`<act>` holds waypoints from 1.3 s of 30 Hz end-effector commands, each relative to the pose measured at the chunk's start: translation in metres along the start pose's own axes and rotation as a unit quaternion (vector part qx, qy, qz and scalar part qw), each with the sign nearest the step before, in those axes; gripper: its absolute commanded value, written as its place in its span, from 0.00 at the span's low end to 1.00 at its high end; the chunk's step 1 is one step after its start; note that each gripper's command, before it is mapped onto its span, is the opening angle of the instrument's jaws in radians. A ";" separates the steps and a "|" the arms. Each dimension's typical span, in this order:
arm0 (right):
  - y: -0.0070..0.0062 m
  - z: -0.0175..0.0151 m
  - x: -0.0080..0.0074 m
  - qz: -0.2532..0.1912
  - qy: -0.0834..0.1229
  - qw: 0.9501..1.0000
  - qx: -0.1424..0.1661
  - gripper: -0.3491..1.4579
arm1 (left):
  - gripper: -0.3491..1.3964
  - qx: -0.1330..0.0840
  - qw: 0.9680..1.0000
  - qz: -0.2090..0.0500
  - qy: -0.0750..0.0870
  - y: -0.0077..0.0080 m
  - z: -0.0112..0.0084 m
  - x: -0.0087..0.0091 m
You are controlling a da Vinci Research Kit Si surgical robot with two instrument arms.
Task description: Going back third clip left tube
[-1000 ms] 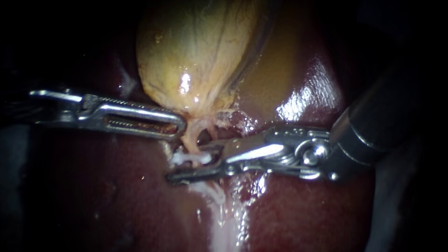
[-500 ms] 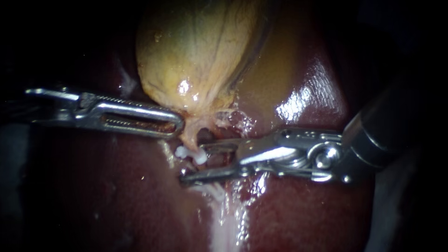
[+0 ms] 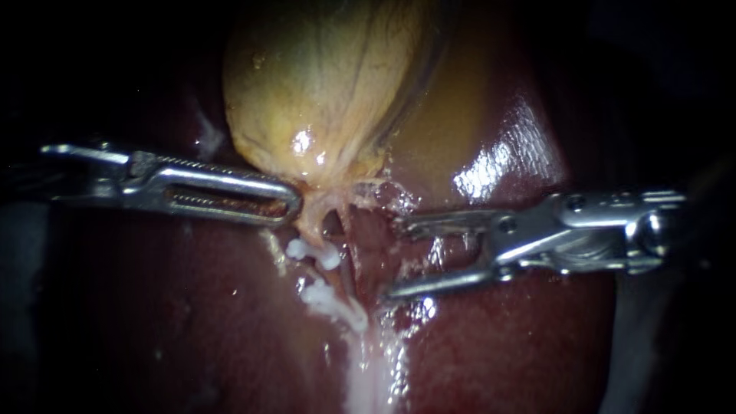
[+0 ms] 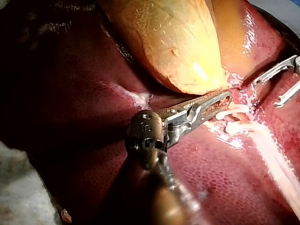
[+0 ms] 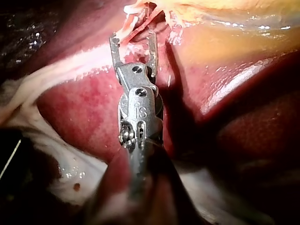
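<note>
Clips [image 3: 313, 251], white, clamped across left tube [image 3: 313, 228] just under gallbladder neck [image 3: 326, 195]. Lower white clump [image 3: 331, 300] further down same tube; number of clips in it impossible to tell.

Starting at far left of endoscope view: left instrument [image 3: 295, 203] lying almost level over dark liver [image 3: 192, 322]. Jaws pressed narrow, pinching pale tissue of gallbladder neck at their tip. Same grip in left wrist view [image 4: 226, 97], with jaws together and their tip buried at base of yellow gallbladder [image 4: 178, 47]. White clips [image 4: 226, 113] just beyond and beside that tip.

Centre: gallbladder [image 3: 322, 84] swollen, yellow, glistening, narrowing downward into neck. Left tube running down from neck through both white patches into a pale streak on liver. Redder strand [image 3: 346, 253] just beside it, on its right.

Right: right instrument [image 3: 393, 259] entering from right edge, jaws spread wide and holding nothing. Tips near redder strand and apart from clips. In right wrist view [image 5: 133, 37] jaws likewise gaping, with pale and red strands just ahead of tips.
</note>
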 end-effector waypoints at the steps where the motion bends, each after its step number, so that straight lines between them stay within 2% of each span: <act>1: 0.0001 -0.0004 0.0001 0.000 0.000 1.000 -0.003 0.47 | 0.00 0.000 1.000 0.000 0.000 0.0000 0.0001 0.0000; 10: 0.0001 -0.0023 -0.0001 -0.014 0.000 1.000 -0.001 0.47 | 0.00 0.000 1.000 0.000 0.000 -0.0003 0.0002 0.0000; 21: 0.0000 -0.0029 -0.0002 -0.015 -0.001 1.000 0.001 0.47 | 0.00 0.003 1.000 0.005 0.002 -0.0029 0.0040 -0.0003; 28: 0.0001 -0.0033 0.0000 -0.014 -0.001 1.000 0.001 0.47 | 0.00 -0.002 1.000 0.006 -0.001 -0.0038 0.0063 0.0000; 39: -0.0001 -0.0034 0.0001 -0.013 -0.001 1.000 0.002 0.47 | 0.00 0.000 1.000 0.006 -0.002 -0.0042 0.0069 0.0000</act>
